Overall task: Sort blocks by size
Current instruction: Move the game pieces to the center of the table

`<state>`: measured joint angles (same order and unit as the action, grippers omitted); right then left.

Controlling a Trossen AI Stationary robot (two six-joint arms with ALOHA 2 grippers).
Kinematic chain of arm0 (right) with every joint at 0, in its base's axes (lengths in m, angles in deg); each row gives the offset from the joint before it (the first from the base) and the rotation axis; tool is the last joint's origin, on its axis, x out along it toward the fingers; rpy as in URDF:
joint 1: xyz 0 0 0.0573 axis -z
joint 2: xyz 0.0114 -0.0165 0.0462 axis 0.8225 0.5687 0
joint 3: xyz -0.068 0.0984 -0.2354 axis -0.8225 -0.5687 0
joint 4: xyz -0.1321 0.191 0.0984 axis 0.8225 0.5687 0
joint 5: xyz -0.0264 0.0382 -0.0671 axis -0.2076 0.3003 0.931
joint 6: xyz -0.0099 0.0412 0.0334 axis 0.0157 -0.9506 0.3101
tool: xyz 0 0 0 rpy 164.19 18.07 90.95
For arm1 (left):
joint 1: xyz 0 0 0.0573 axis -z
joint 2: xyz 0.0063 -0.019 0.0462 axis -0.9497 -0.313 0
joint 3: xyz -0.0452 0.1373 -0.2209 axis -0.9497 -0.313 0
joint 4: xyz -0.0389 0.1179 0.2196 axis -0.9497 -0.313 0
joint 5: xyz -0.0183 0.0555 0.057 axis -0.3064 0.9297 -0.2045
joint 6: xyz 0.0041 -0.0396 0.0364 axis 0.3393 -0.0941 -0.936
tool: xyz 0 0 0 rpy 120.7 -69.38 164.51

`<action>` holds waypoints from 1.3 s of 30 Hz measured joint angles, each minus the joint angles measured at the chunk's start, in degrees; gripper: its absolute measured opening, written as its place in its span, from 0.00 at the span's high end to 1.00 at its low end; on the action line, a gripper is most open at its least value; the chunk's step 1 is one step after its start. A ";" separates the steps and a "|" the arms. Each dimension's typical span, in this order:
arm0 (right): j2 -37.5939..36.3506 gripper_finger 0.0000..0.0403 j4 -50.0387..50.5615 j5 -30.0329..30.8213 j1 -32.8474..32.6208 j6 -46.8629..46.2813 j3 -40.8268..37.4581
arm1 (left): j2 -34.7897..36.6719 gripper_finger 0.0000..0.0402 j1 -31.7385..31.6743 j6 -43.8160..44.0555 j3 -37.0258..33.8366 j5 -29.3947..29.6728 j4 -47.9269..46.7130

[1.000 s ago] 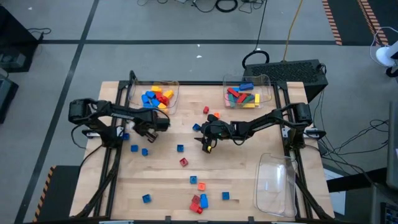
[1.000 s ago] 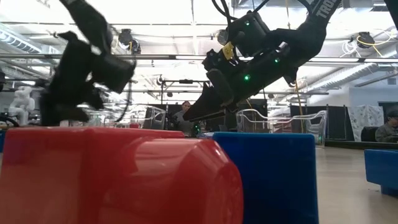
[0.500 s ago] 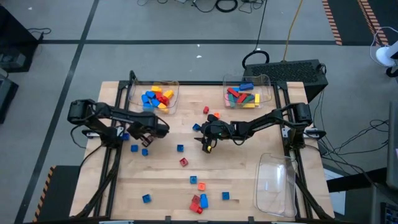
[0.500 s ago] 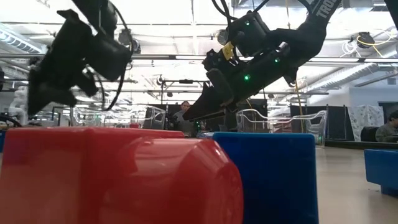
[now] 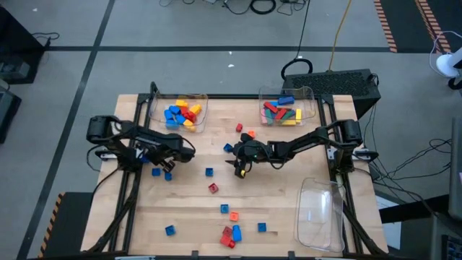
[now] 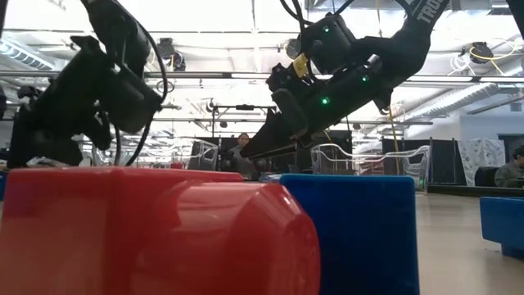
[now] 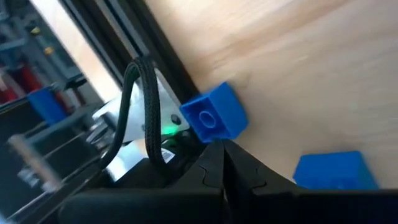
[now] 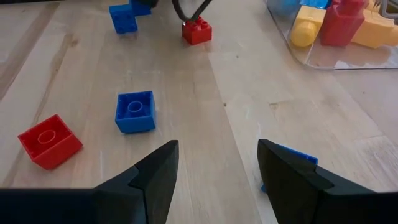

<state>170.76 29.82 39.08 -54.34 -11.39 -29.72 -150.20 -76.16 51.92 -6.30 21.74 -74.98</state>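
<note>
many blocks [image 5: 209, 172] hollow side up, scattered

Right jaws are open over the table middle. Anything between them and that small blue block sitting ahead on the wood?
Nothing visible. In the right wrist view the right gripper looks over bare wood to the small blue block. A red block lies off to its side, out of the line.

A pale wooden worktop [image 5: 289, 195] carries loose blocks [image 5: 231, 235], most scattered toward its near edge. Two clear trays [image 5: 203, 115] of sorted blocks sit along the worktop's far edge, and an empty clear tray [image 5: 321, 213] lies near its right edge.
</note>
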 joint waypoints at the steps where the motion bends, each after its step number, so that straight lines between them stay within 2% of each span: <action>1: 0.00 0.48 0.04 0.02 0.01 0.00 0.00 | -1.45 0.99 -0.21 -0.02 0.00 -0.03 -0.02; 10: 0.00 0.48 0.35 0.02 -0.57 0.26 0.00 | -12.45 0.99 -0.88 -2.82 0.11 0.07 -0.56; 14: 0.00 0.48 0.35 0.00 -1.12 0.75 0.00 | -14.29 0.99 -1.29 -3.68 0.07 1.48 0.70; 21: 0.00 0.48 0.39 0.00 -1.10 1.00 0.00 | -14.26 1.00 -1.93 -7.22 -0.56 0.61 4.46; 30: 0.00 0.48 0.10 0.00 -1.12 1.04 0.00 | -10.38 1.00 2.68 -8.09 9.72 -0.21 4.41; 39: 0.00 0.48 -0.04 0.02 -1.12 0.96 0.00 | -9.54 1.00 9.08 -10.60 19.15 -6.19 13.08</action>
<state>170.76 29.78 39.10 -55.46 -10.43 -29.72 -159.73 -67.08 41.32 12.85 15.55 -61.90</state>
